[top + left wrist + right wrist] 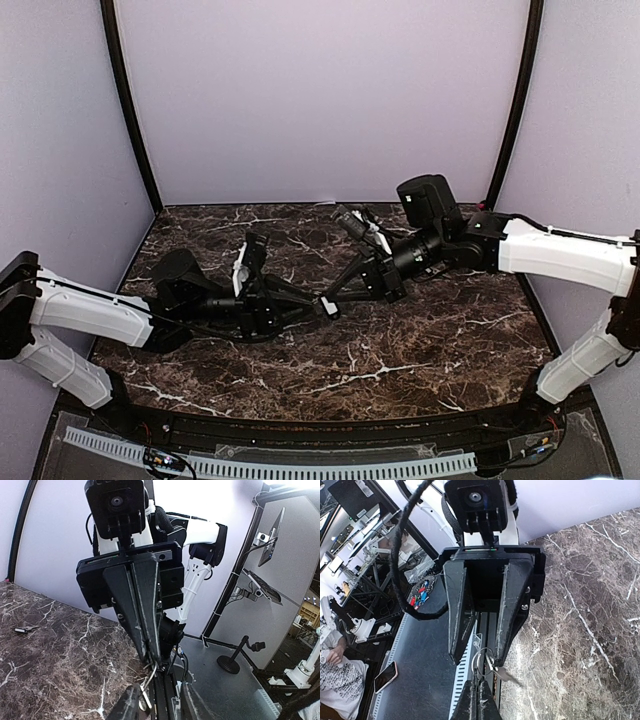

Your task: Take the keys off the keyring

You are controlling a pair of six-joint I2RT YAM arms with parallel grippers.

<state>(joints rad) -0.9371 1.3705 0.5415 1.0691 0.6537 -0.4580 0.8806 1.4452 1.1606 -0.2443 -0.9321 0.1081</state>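
Observation:
Both grippers meet over the middle of the marble table (pixel 420 350). My right gripper (pixel 333 298) is shut on the thin silver keyring (pixel 473 660), pinching it at its fingertips (pixel 481 690). A small key (pixel 504 674) hangs from the ring. It lies against the tip of one finger of my left gripper (pixel 477 657), whose jaws stand apart on either side of the ring. In the left wrist view the keyring (pixel 152 673) dangles from the shut right gripper (pixel 152 657), and the key (pixel 145 697) sits between my left gripper's spread fingers (pixel 127 702). Another key (pixel 24 629) lies loose on the table.
Purple walls enclose the table on three sides. A white slotted cable channel (pixel 270 465) runs along the near edge. Black cables (pixel 400 580) loop from the arms beside the table edge.

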